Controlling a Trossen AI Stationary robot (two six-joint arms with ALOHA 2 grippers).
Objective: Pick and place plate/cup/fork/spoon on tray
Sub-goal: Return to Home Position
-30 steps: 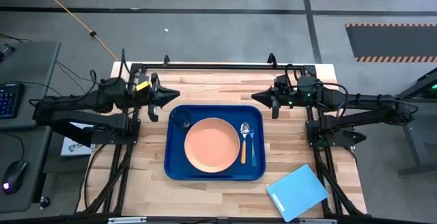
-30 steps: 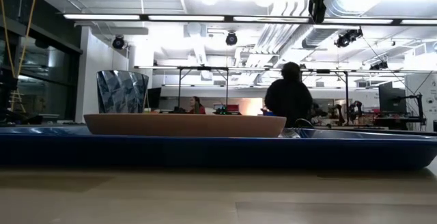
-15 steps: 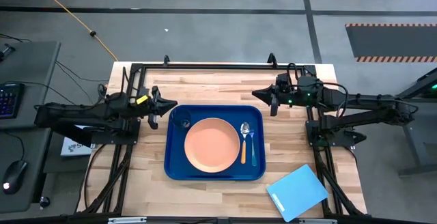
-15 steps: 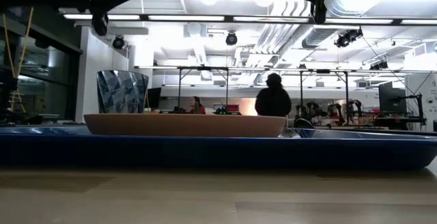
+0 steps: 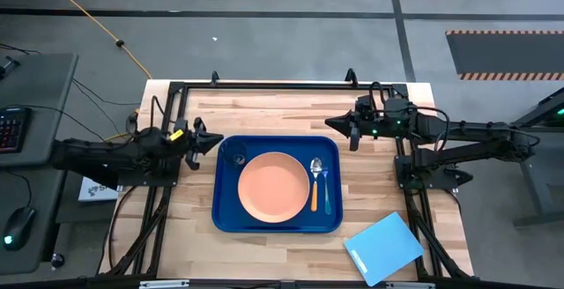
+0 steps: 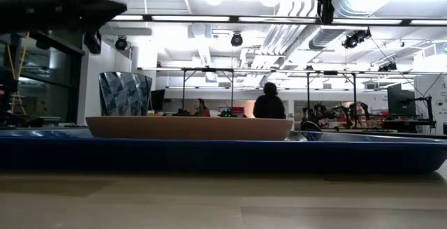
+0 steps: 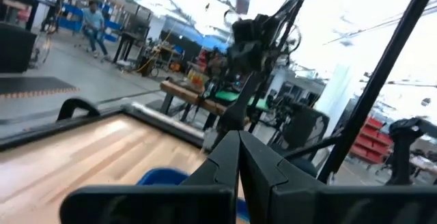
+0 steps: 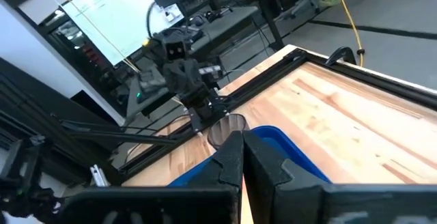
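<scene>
The dark-blue tray (image 5: 231, 222) lies at the table's middle. On it rest the salmon-pink plate (image 5: 274, 186), the dark cup (image 5: 233, 154) at its far left corner, and the orange-handled spoon (image 5: 315, 186) beside the bluish-handled fork (image 5: 325, 192) at its right. My left gripper (image 5: 217, 141) is shut and empty, just left of the tray's far left corner. My right gripper (image 5: 330, 122) is shut and empty above the tray's far right corner. In the low view the plate (image 6: 188, 127) and cup (image 6: 125, 93) stand on the tray (image 6: 209, 153).
A light-blue flat board (image 5: 383, 248) lies at the table's near right corner. A black frame (image 5: 264, 85) runs along the far edge. Bare wood shows between the tray and the table's near edge. A person (image 6: 268, 105) stands far off in the room.
My left arm has drawn back toward the table's left edge and a little toward its near edge, with its gripper shut and empty. The person in the room has walked leftward.
</scene>
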